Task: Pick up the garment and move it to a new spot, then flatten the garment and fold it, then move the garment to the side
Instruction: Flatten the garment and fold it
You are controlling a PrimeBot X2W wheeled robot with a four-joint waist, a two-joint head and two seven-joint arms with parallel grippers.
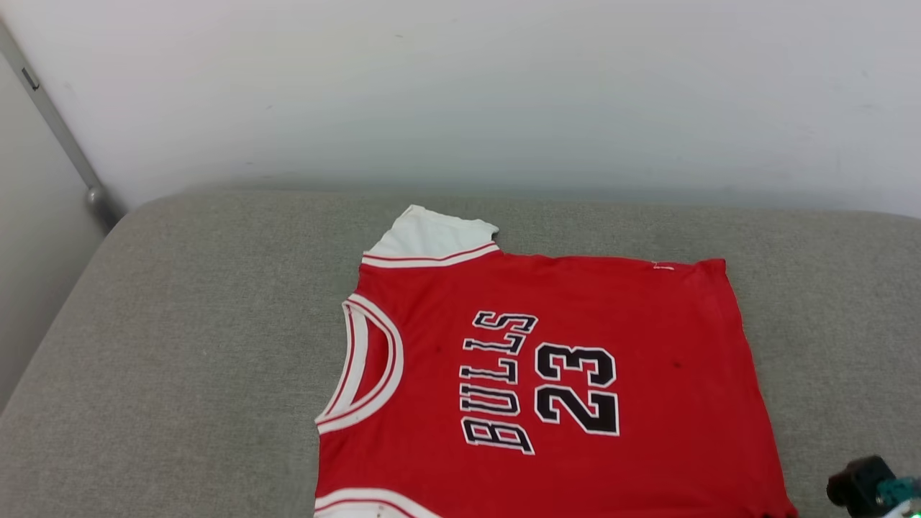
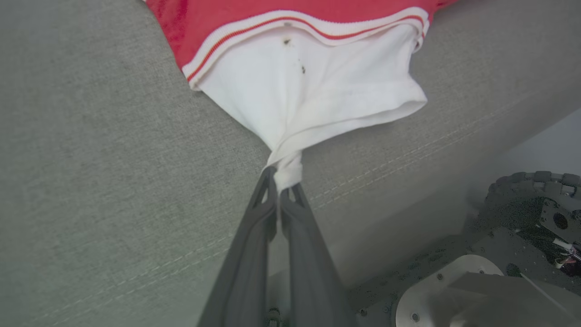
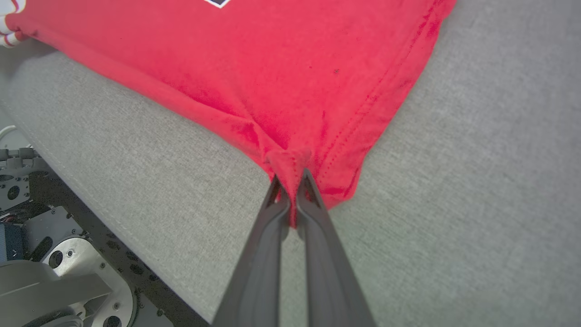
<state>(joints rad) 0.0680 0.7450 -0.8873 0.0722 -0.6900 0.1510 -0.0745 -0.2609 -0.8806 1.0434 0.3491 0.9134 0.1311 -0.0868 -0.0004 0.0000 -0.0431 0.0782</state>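
The garment (image 1: pixel 575 374), a red jersey with white sleeves, striped trim, black letters and the number 23, lies spread front-up on the grey cushion (image 1: pixel 180 345), collar to the left. In the left wrist view my left gripper (image 2: pixel 283 181) is shut on the bunched tip of a white sleeve (image 2: pixel 317 86). In the right wrist view my right gripper (image 3: pixel 290 179) is shut on a pinched red corner of the hem (image 3: pixel 290 159). Part of the right arm (image 1: pixel 867 485) shows dark at the head view's lower right corner.
A pale wall (image 1: pixel 504 86) rises behind the cushion, with a grey pole (image 1: pixel 57 129) leaning at the left. The cushion's near edge with its seam (image 2: pixel 408 154) drops to the robot's metal base (image 2: pixel 454 290) (image 3: pixel 59 254). Bare cushion lies left of the garment.
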